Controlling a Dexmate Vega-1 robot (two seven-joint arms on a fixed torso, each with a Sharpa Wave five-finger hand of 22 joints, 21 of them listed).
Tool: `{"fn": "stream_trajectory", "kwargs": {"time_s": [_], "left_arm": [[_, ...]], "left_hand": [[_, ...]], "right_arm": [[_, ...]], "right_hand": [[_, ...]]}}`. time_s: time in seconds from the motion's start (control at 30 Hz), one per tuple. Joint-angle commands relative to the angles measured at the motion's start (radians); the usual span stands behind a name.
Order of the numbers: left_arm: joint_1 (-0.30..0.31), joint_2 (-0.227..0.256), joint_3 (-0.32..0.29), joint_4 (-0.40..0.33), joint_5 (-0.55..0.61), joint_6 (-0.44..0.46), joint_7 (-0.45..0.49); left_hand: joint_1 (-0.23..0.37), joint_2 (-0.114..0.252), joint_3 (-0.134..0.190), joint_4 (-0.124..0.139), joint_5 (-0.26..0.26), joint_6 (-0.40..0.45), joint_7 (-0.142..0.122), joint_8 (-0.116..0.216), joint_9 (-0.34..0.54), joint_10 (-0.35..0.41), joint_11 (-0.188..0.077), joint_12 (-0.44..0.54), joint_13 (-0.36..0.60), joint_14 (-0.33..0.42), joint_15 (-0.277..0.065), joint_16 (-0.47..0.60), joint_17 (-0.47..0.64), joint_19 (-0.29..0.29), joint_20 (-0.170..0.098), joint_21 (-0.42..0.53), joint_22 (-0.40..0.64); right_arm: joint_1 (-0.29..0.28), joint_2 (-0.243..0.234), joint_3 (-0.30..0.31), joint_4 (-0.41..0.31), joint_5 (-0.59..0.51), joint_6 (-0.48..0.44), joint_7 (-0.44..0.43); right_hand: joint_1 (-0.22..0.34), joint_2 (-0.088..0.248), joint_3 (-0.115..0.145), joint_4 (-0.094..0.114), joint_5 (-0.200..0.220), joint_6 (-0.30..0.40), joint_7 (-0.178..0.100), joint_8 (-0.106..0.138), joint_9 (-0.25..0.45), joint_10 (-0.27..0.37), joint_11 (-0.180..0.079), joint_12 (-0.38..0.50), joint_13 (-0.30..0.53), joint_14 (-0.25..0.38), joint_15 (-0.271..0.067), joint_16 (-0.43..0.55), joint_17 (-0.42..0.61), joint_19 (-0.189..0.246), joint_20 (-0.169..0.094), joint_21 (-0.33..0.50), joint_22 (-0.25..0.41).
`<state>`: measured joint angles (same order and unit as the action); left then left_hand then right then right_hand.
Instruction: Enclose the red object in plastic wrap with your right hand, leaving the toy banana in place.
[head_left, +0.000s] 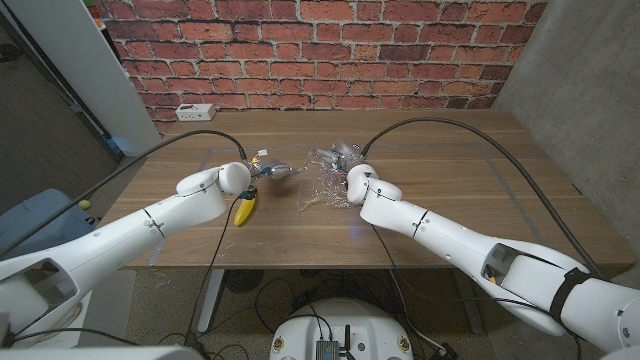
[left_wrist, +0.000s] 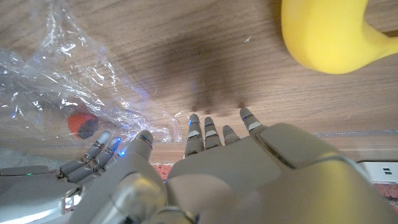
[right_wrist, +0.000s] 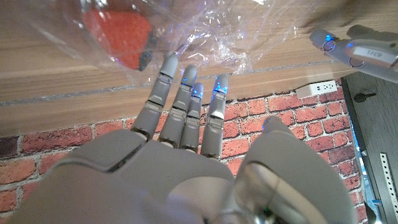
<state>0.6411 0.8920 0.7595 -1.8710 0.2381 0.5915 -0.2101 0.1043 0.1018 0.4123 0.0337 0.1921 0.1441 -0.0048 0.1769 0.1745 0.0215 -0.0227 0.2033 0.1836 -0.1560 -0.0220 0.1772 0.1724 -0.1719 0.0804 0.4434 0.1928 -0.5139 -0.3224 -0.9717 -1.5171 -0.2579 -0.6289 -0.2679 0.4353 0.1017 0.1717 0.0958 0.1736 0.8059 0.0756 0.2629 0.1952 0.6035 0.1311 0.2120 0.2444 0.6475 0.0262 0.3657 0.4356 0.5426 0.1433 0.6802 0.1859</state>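
A small red object (right_wrist: 118, 34) with a dark end lies under crumpled clear plastic wrap (head_left: 322, 182) at the table's middle; it also shows through the wrap (left_wrist: 62, 68) as a red spot (left_wrist: 82, 124). My right hand (head_left: 358, 183) is just right of the wrap, its fingers (right_wrist: 186, 99) stretched and apart, their tips at the wrap's edge (right_wrist: 205, 43), holding nothing. My left hand (head_left: 258, 176) hovers at the wrap's left side with its fingers (left_wrist: 205, 134) straight and nothing in them. The yellow toy banana (head_left: 245, 210) lies on the table below my left hand, large in the left wrist view (left_wrist: 329, 37).
A white power strip (head_left: 194, 111) lies at the table's back left corner. A red brick wall (head_left: 320, 50) stands behind the wooden table (head_left: 450, 150). Black cables arc over both arms. Bare wood lies right of the wrap.
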Motion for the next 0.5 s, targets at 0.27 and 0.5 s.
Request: {"fn": "stream_trajectory", "kwargs": {"time_s": [0.27,0.5], "left_arm": [[0.039,-0.004,0.029,-0.027,0.165,-0.009,0.14],[0.037,-0.005,0.044,-0.034,0.242,-0.041,0.133]], "left_hand": [[0.139,-0.031,0.047,-0.137,-0.006,-0.229,-0.165,-0.003,0.005,-0.144,-0.04,-0.016,0.005,-0.015,0.047,0.002,0.002,-0.079,0.058,-0.024,0.003],[0.175,-0.037,0.055,-0.169,-0.006,-0.265,-0.212,-0.001,0.006,-0.154,-0.041,-0.011,0.006,-0.028,0.054,0.001,0.002,-0.069,0.067,-0.026,0.003]], "right_arm": [[-0.074,-0.066,0.051,-0.063,-0.018,0.14,-0.116],[-0.133,-0.097,0.072,-0.128,-0.072,0.134,-0.186]], "right_hand": [[0.178,0.042,0.118,-0.17,0.034,-0.128,-0.055,-0.071,0.006,-0.123,-0.058,-0.026,0.0,-0.15,-0.042,-0.068,-0.019,-0.124,-0.023,-0.06,-0.003],[0.231,0.047,0.148,-0.224,0.035,-0.209,-0.093,-0.082,0.009,-0.212,-0.098,-0.032,-0.002,-0.25,-0.059,-0.104,-0.024,-0.185,-0.024,-0.093,-0.004]]}}
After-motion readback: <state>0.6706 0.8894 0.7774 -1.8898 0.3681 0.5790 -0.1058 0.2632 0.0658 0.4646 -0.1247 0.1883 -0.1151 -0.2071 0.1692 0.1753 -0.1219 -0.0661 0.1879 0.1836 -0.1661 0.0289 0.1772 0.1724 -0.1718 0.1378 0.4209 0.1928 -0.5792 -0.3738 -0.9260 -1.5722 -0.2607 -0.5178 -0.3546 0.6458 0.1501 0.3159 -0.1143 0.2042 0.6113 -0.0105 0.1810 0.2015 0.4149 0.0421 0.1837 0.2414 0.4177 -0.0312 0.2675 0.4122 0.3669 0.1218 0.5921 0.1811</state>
